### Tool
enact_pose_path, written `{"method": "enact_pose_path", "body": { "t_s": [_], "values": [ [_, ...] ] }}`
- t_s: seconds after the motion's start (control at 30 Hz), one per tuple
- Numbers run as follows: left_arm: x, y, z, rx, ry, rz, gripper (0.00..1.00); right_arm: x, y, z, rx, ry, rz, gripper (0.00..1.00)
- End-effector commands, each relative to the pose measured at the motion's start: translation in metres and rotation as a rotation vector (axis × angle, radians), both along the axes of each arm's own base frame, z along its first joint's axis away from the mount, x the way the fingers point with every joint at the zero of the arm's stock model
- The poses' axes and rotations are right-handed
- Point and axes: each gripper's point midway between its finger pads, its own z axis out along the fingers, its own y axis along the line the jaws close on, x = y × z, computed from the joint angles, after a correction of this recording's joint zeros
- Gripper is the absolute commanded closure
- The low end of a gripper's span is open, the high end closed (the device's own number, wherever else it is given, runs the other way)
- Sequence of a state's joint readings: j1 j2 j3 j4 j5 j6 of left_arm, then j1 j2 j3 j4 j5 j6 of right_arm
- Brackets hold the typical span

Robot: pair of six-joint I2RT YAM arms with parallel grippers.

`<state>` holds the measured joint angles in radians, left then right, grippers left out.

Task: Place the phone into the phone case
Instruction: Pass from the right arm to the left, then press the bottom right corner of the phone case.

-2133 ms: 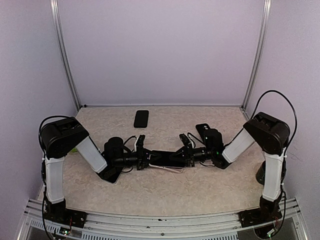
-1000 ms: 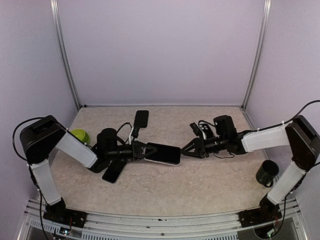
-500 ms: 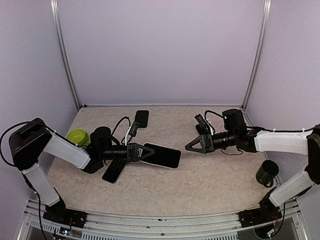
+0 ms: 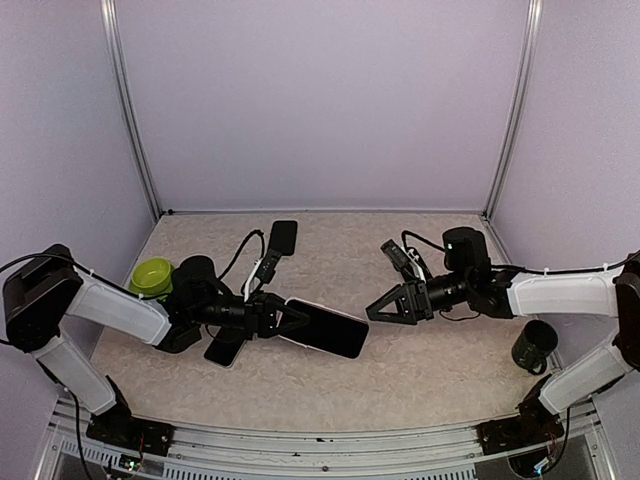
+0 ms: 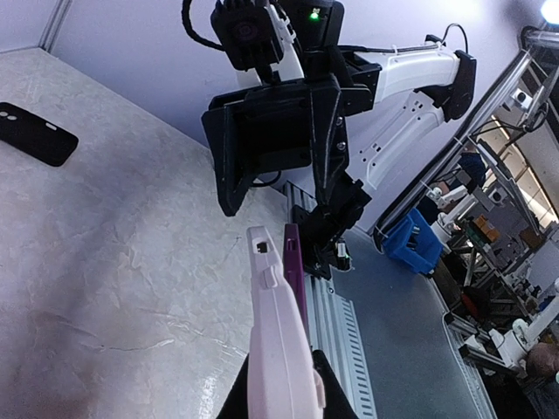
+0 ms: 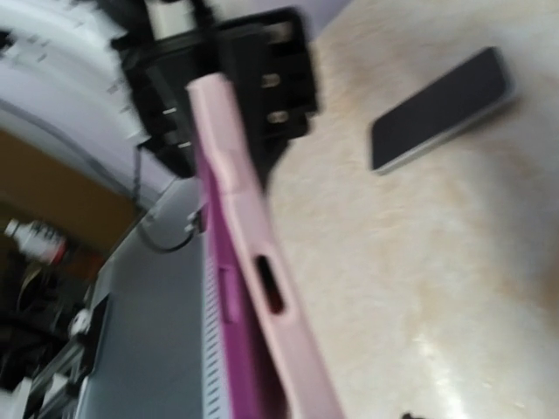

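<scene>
My left gripper [image 4: 275, 322] is shut on one end of the pink phone case [image 4: 322, 330], which has the purple phone in it with its dark screen up, held well above the table. In the left wrist view the case [image 5: 278, 349] and the phone's purple edge [image 5: 294, 262] run side by side out from my gripper [image 5: 284, 388]. My right gripper [image 4: 385, 305] is open and empty, just right of the phone's free end, not touching it. The right wrist view shows the case [image 6: 262, 288] edge-on and blurred; its own fingers are out of view.
A black case [image 4: 283, 237] lies at the back. A second phone [image 4: 228, 346] lies under my left arm and also shows in the right wrist view [image 6: 437, 109]. A green bowl [image 4: 152, 273] is at the left, a black cup [image 4: 530, 346] at the right, and a dark object [image 4: 402, 258] sits by my right arm.
My right gripper let go of the phone and case, drew back to the right and opened. My left gripper keeps hold of them, drew them left, then tilted the free end toward the near edge.
</scene>
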<state>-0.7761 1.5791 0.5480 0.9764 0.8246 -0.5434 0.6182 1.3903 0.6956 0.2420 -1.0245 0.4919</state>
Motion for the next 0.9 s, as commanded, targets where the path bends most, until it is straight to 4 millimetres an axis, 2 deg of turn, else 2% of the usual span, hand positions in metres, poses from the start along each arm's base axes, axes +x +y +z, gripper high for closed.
{"method": "enact_pose_path", "body": {
  "t_s": [0.0, 0.2, 0.43, 0.8, 0.87],
  "values": [
    [-0.016, 0.003, 0.032, -0.108, -0.108, -0.071, 0.99, -0.025, 0.007, 0.02, 0.075, -0.072, 0.107, 0.43],
    [-0.019, 0.005, 0.037, -0.126, -0.113, -0.082, 0.99, -0.042, 0.012, 0.02, 0.096, -0.079, 0.176, 0.45],
    [-0.022, 0.006, 0.04, -0.141, -0.113, -0.098, 0.99, -0.053, 0.015, 0.017, 0.115, -0.065, 0.232, 0.49],
    [-0.026, 0.007, 0.044, -0.155, -0.116, -0.115, 0.99, -0.049, 0.021, 0.003, 0.079, -0.034, 0.229, 0.51],
    [-0.025, 0.007, 0.044, -0.155, -0.113, -0.115, 0.99, -0.05, 0.022, 0.004, 0.083, -0.033, 0.236, 0.55]
  ]
}}
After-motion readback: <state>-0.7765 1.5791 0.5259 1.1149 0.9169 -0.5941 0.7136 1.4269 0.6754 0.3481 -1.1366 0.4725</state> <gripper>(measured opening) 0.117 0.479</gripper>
